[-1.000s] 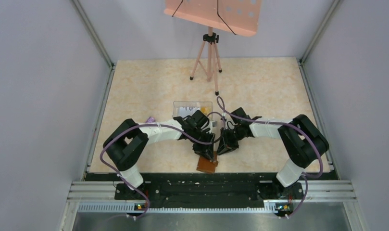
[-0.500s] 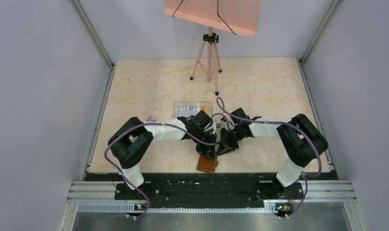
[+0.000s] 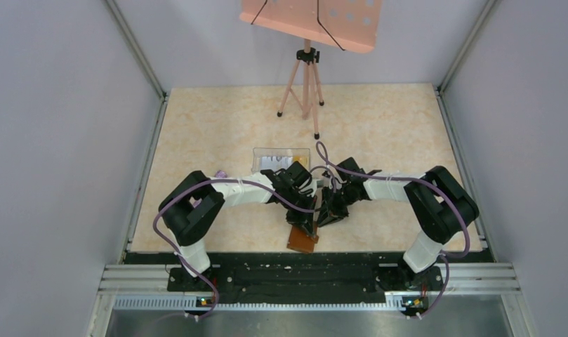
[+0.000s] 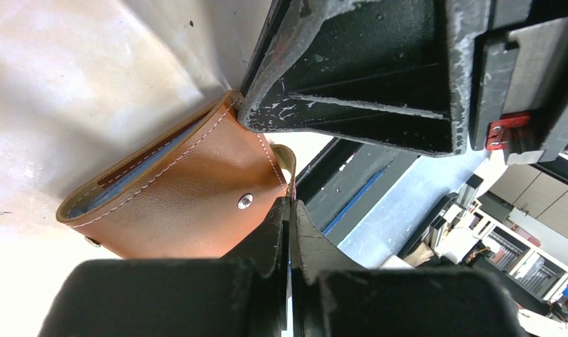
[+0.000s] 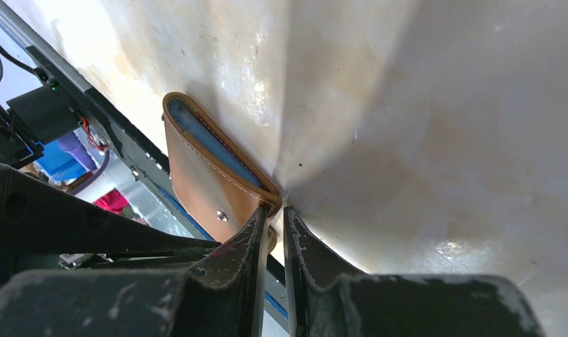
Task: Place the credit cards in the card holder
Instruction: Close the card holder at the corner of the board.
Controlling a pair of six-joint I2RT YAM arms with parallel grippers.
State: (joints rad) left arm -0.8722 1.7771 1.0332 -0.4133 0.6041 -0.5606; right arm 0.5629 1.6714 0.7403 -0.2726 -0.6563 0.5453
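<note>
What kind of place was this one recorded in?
Most likely a robot test cell in a lab: plain grey wall panels enclose a marble-patterned tabletop, two arms are bolted to a metal rail at its near edge, and a tripod holds a pinkish board at the far end.

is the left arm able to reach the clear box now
likely yes, once it lifts away: the left gripper is shut at the card holder's tab, and the clear box lies just beyond its wrist with nothing between
</note>
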